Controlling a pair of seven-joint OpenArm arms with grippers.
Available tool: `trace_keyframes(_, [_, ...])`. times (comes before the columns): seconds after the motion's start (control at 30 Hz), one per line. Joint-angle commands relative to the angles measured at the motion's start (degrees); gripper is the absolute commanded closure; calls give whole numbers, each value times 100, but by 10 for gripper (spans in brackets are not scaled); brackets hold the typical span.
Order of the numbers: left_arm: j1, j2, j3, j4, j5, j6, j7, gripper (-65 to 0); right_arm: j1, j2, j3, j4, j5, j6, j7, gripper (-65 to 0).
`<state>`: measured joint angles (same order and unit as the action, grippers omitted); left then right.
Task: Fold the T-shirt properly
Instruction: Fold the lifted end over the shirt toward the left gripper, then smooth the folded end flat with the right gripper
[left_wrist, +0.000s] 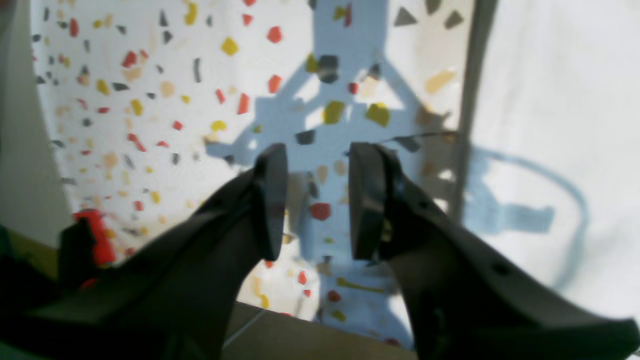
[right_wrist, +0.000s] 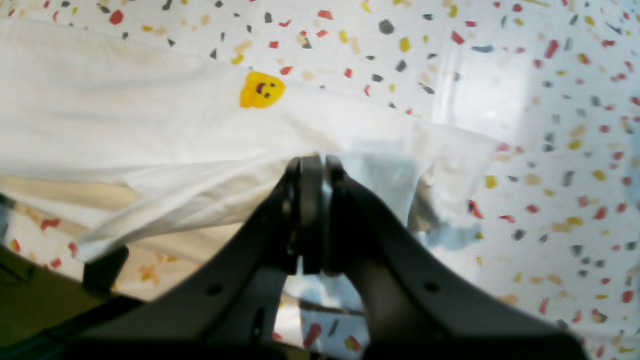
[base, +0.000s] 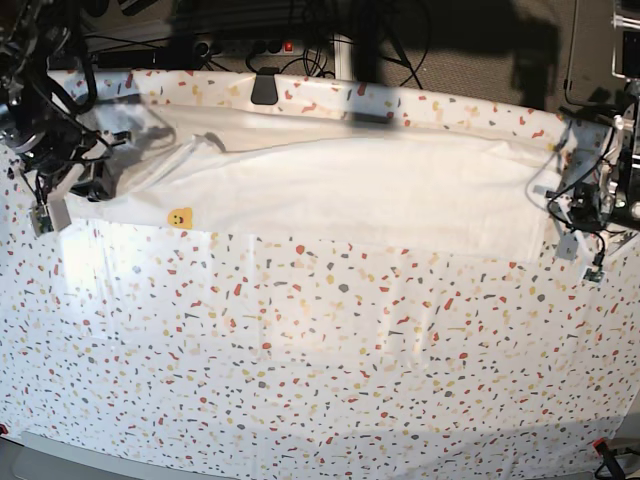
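The white T-shirt (base: 380, 190) lies stretched in a long band across the back of the terrazzo-patterned table (base: 320, 350). Its big front print and neck label are hidden; only a small yellow smiley mark (base: 179, 216) shows. My right gripper (base: 100, 185) at the shirt's left end is shut on a fabric edge (right_wrist: 312, 165), lifting it slightly, with the smiley (right_wrist: 261, 90) just beyond. My left gripper (base: 572, 208) is at the shirt's right end. In the left wrist view it (left_wrist: 317, 200) is open and empty above the table, with the shirt (left_wrist: 550, 100) to its right.
A black clip (base: 265, 87) sits on the table's back edge, with cables and dark equipment behind it. A red clamp (base: 603, 447) holds the table cover at the front right corner. Another red part (left_wrist: 92, 235) shows low in the left wrist view.
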<state>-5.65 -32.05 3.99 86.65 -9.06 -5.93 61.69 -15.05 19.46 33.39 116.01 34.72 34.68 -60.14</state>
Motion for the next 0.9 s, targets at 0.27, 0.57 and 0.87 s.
trace_keyframes(0.27, [-101,-98,-52,98,-46,57,-50,-204,935,-107,35,-1231,22,4,76,0])
trace_keyframes(0.57, [-101,-98,-52,98,-44,55,-50,-204,636,-153,-68,-1261,946,247,-476,0])
trace_keyframes(0.87, [-101,-98,-52,98,-44,57,-50,-204,-778,-151,-153,-509,1609,532,-490,0])
